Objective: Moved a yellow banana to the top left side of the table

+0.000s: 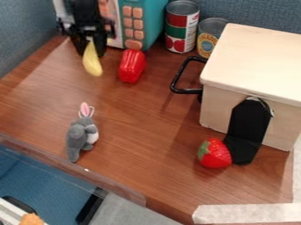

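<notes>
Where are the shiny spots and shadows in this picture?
In the camera view, pale shine on the red pepper; a tiny white glint on the clear strip along the front edge of the table; a soft, darker shadow on the wood, just left of the box.

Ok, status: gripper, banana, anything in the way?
Gripper at upper left of view, at banana's upper end; grip unconfirmed. Banana at top left of table. Nearest obstacle: red pepper, just right, not touching banana.

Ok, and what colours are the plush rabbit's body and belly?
The rabbit has a grey body and a white belly, clearest in the camera view.
</notes>
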### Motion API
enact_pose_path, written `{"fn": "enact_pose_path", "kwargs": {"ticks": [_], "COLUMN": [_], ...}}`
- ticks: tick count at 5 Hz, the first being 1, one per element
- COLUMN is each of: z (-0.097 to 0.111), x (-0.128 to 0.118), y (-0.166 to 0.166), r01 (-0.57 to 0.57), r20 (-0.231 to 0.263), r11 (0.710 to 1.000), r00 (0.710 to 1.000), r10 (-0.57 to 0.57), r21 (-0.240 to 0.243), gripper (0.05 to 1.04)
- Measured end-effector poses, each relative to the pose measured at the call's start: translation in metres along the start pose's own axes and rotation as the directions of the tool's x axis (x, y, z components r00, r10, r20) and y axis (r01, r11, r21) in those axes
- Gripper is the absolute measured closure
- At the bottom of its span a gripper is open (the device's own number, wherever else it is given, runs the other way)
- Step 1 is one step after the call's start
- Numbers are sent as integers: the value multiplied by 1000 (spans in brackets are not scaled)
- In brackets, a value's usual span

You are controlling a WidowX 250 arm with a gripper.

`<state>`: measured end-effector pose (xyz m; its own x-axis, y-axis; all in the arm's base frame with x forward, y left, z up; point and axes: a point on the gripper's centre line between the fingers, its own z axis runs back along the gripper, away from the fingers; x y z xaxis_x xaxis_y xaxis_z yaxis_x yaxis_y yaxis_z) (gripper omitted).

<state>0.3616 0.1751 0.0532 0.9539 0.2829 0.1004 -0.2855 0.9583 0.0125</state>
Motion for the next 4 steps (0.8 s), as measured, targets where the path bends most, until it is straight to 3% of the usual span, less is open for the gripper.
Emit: {"fn": "enact_pose_path", "kwargs": {"ticks": [1, 2, 3, 4], "z": [-26, -31, -32, -17], "x": [6, 10, 9, -1], "y": [7, 7, 7, 6], "r01": [15, 32, 41, 21], "r20": [-37, -42, -39, -10], "r11": [999, 996, 996, 997], "r00": [999, 999, 999, 1000], "r10": [-13, -29, -38, -21], "r21": [48, 82, 79, 68], "gripper": [584, 584, 510, 207]}}
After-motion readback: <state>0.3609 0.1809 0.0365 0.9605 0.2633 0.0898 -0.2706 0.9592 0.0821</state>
